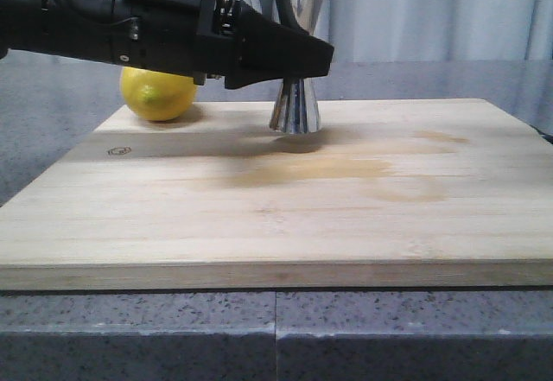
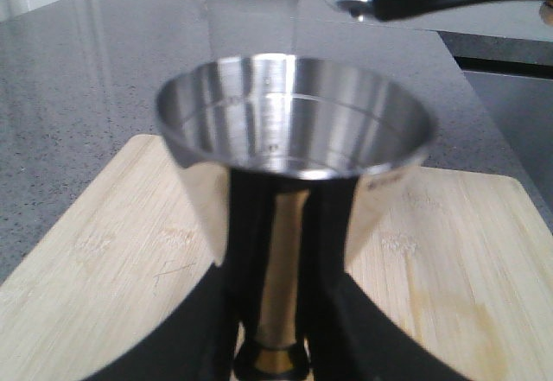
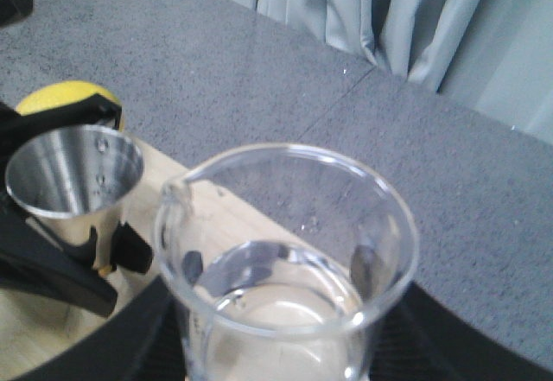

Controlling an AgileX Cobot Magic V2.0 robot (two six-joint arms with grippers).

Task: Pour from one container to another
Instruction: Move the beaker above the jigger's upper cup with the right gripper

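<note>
Steel hourglass jigger (image 1: 295,104) held just above board for pouring.
Left gripper (image 1: 302,60) clamped at waist; right gripper (image 3: 285,329) clamped around clear glass beaker (image 3: 285,260), raised beside.

bright, even light | jigger (image 2: 294,130) close-up blurred | soft shadow on board (image 1: 259,217)

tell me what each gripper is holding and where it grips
Left gripper clamps the steel jigger at its narrow gold-banded waist. Right gripper holds the glass beaker around its lower body.
</note>
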